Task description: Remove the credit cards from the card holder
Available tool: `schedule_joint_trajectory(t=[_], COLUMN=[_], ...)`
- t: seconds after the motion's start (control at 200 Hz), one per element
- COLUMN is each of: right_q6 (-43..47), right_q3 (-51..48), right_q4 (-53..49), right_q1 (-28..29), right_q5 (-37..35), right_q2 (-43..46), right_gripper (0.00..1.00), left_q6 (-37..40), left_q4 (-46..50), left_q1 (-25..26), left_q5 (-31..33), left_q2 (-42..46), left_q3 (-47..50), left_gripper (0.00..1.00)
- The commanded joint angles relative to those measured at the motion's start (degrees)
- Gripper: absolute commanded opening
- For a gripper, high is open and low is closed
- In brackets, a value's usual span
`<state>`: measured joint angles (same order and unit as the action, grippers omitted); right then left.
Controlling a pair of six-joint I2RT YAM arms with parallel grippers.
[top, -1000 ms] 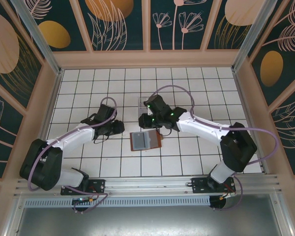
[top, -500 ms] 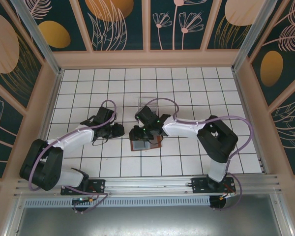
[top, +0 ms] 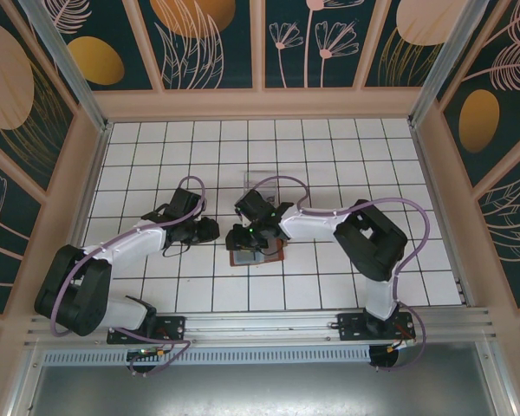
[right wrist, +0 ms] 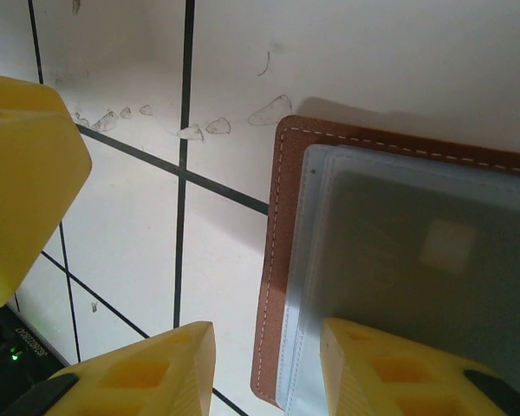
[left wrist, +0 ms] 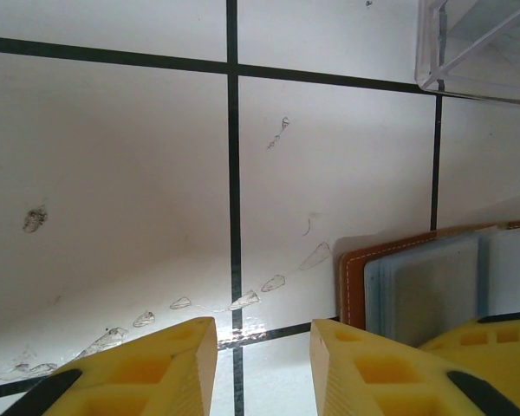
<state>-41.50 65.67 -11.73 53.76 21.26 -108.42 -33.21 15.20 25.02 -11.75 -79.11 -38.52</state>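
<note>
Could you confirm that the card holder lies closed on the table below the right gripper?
Not closed: the card holder lies open on the table below the right gripper, with its grey-blue inside facing up, as the right wrist view shows.

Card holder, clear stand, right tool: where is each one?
card holder (right wrist: 277, 260), right wrist view, on its brown stitched left edge.
clear stand (left wrist: 472, 43), left wrist view, on its transparent wall.
right tool (right wrist: 267, 334), right wrist view, midway between its yellow fingertips.
</note>
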Motion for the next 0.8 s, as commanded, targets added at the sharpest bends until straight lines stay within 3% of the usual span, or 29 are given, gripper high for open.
schedule_joint_trajectory(t=[0.0,0.791], right_q6=[-0.04,-1.04], right_q3=[1.96,0.73], right_q4=[1.17,-7.67], right_q1=[0.4,0.63], right_q5=[0.57,-7.2], right_q2=[-1.34,1.28], right_gripper=[0.38,0.38], left_q6=[0.65,1.11], left_q4=[-0.36,-0.52], left_q1=[-0.24,-0.27], left_q5=[-0.3,-1.71], left_q2=[1.03,-0.73], left_q3=[0.03,-1.07], left_gripper=[0.35,0.35])
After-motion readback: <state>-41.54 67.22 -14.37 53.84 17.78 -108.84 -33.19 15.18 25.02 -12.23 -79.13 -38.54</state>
